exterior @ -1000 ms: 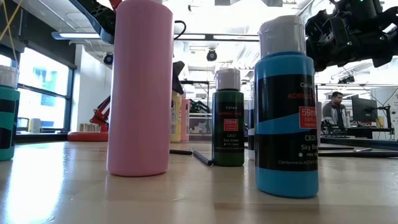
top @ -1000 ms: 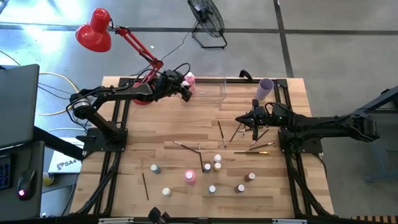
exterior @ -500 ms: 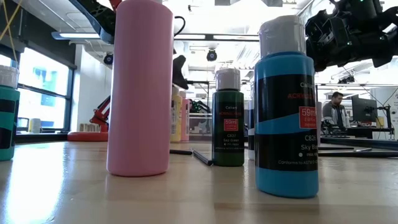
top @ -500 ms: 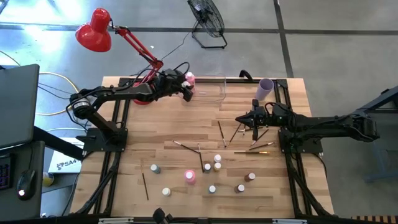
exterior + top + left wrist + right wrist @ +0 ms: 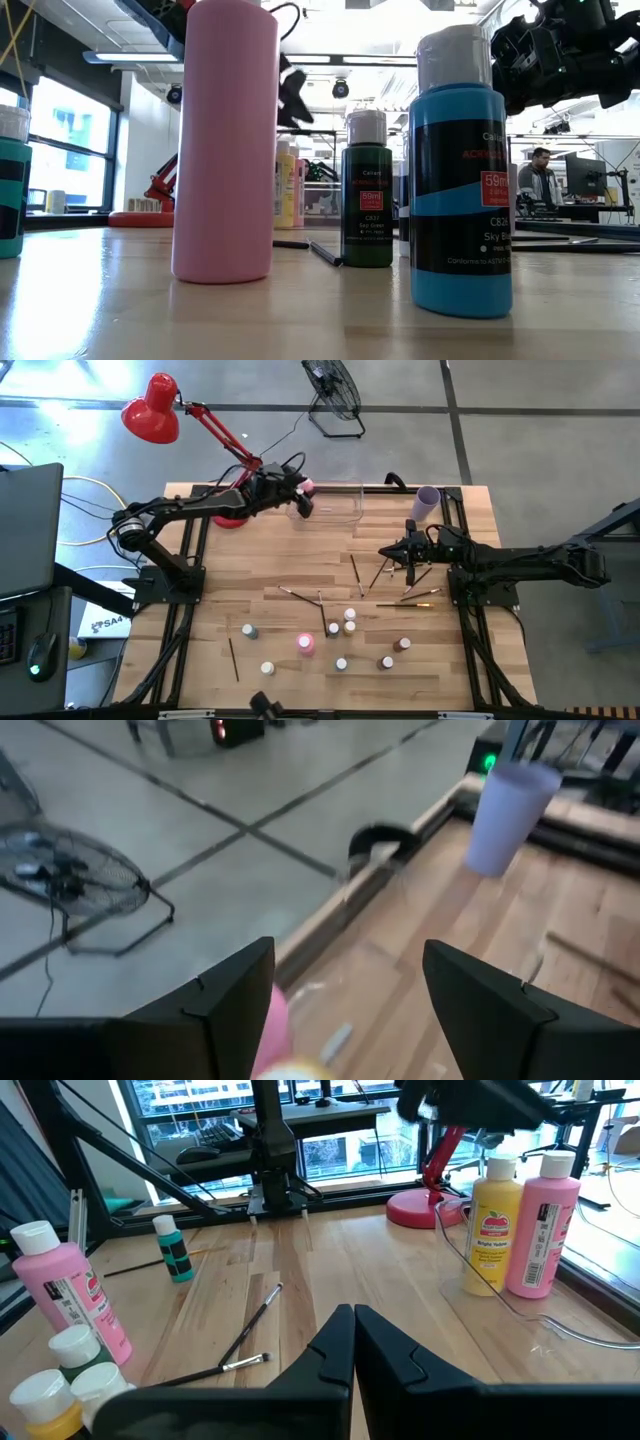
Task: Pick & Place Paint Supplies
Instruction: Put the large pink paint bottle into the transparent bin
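While most supplies lie outside the clear bin [image 5: 335, 503], the job looks barely begun.
Done: a yellow bottle [image 5: 491, 1226] and a pink bottle [image 5: 541, 1223] stand inside the bin's end.
Left: a pink bottle [image 5: 305, 643], small bottles [image 5: 349, 616] and brushes [image 5: 355, 574] on the table [image 5: 260, 560], well short of the bin.
Left gripper [image 5: 303, 500]: fingers wide, empty, above the bin's end.
Right gripper [image 5: 393, 552]: pinched closed, empty, over brushes below the bin.
Room: bin hugs the table's far edge; lilac cup [image 5: 427, 502] beside it.

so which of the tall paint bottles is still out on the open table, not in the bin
The pink paint bottle standing alone among the tiny bottles near the front of the table. The other pink bottle and the yellow-orange bottle stand together inside the clear bin.
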Available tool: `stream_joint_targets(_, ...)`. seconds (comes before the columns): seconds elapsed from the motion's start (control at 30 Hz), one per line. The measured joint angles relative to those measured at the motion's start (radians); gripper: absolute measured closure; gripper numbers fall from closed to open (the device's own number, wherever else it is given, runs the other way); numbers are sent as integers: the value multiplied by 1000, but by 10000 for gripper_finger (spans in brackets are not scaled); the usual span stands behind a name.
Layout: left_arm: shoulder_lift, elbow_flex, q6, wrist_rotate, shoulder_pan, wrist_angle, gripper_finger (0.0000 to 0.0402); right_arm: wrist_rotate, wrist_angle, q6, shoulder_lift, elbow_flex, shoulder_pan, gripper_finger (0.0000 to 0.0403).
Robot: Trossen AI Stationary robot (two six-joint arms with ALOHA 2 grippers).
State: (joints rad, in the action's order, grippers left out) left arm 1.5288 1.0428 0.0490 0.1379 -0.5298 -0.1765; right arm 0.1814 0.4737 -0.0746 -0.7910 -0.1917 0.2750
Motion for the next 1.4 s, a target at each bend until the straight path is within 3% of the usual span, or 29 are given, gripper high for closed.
stream_joint_targets(0.27,0,87,53,-99,0,14,148,0,0,0,0,0,0,401)
stream_joint_targets(0.63,0,90,113,-110,1,71,148,0,0,0,0,0,0,401)
stream_joint_targets(0.9,-46,90,-13,-173,89,115,149,0,0,0,0,0,0,401)
stream_joint_targets(1.1,-134,90,-75,-166,155,219,149,0,0,0,0,0,0,401)
stream_joint_targets(1.3,-207,90,-94,-39,171,394,148,0,0,0,0,0,0,401)
stream_joint_targets(1.4,-236,88,-83,-23,171,463,149,0,0,0,0,0,0,401)
